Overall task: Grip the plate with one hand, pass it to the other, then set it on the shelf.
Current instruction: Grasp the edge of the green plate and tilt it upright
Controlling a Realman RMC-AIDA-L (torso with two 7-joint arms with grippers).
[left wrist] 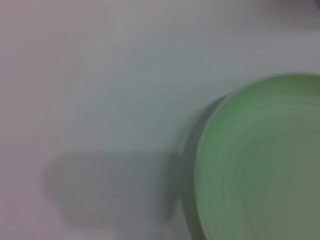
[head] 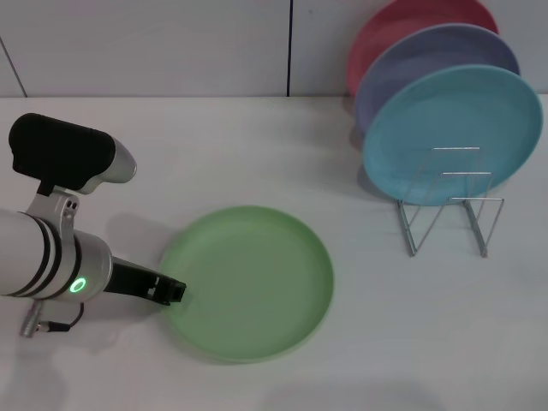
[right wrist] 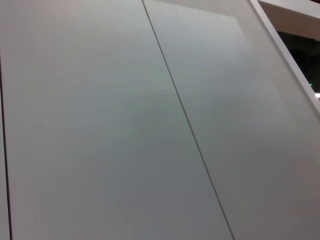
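The light green plate [head: 257,278] lies flat on the white table, a little left of the middle in the head view. My left gripper [head: 168,292], black on the silver-white arm with the green ring, sits low at the plate's left rim, right against its edge. The left wrist view shows part of the plate [left wrist: 260,165] with its raised rim and the shadow beside it. The wire shelf [head: 449,210] stands at the right, its front loops free. My right arm is out of view; its wrist camera shows only wall panels.
Three plates stand on edge in the back of the rack: light blue [head: 454,133] in front, lavender [head: 428,60] behind it, and red [head: 402,26] at the very back. A pale wall [head: 171,43] runs behind the table.
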